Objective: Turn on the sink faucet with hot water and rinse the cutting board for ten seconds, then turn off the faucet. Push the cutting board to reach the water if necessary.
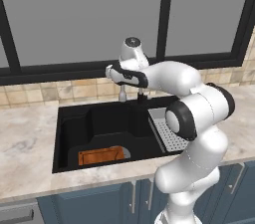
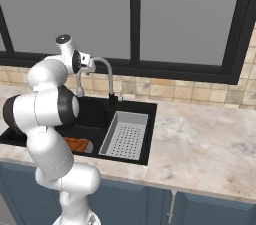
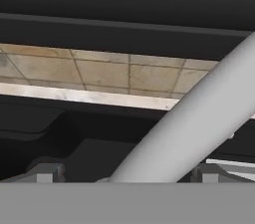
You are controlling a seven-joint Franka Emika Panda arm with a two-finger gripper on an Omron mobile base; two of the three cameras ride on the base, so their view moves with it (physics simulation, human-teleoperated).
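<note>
The fingers (image 3: 127, 174) stand wide apart, one tip on each side of the grey spout of the sink faucet (image 3: 194, 118), which crosses the hand view from 7 o'clock up to 2 o'clock. In the left base view the cutting board (image 1: 101, 156) lies flat on the floor of the black sink (image 1: 74, 123) at 7 o'clock, well apart from the faucet. A grey perforated tray (image 2: 125, 135) sits in the sink's right end, and the marbled bench (image 2: 200, 139) surrounds the basin.
</note>
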